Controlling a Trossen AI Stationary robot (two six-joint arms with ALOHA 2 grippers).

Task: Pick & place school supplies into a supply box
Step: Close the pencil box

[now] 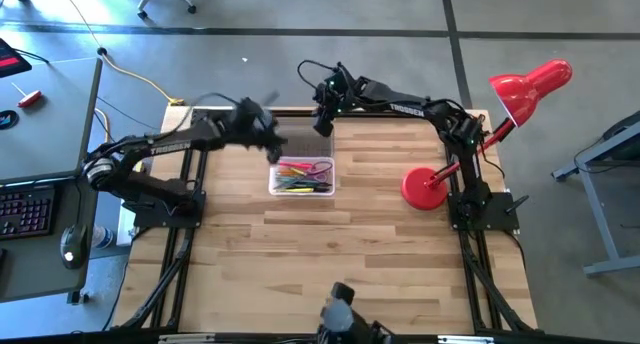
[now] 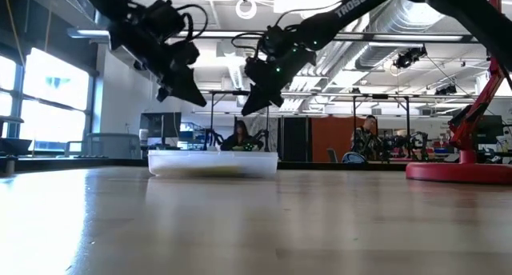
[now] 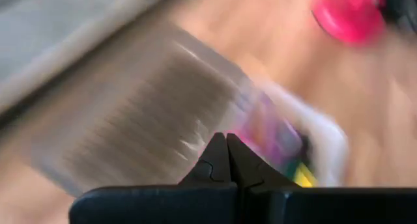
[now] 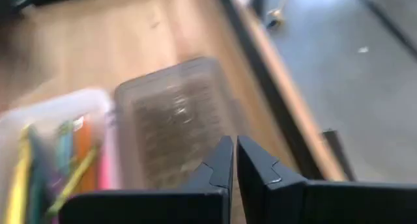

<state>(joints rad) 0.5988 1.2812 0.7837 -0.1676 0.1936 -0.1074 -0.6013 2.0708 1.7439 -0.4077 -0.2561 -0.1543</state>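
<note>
With supplies (image 1: 303, 174) lying inside the supply box (image 1: 300, 191), both grippers, left (image 1: 268, 144) and right (image 1: 323, 127), hover above its open lid (image 1: 303, 146), fingers closed and empty. Packing looks complete; next, probably, the lid needs swinging shut.

Left wrist view smeared: supply box (image 3: 287, 129) contents only colour streaks; red lamp base (image 3: 348, 15) cut by edge.
</note>
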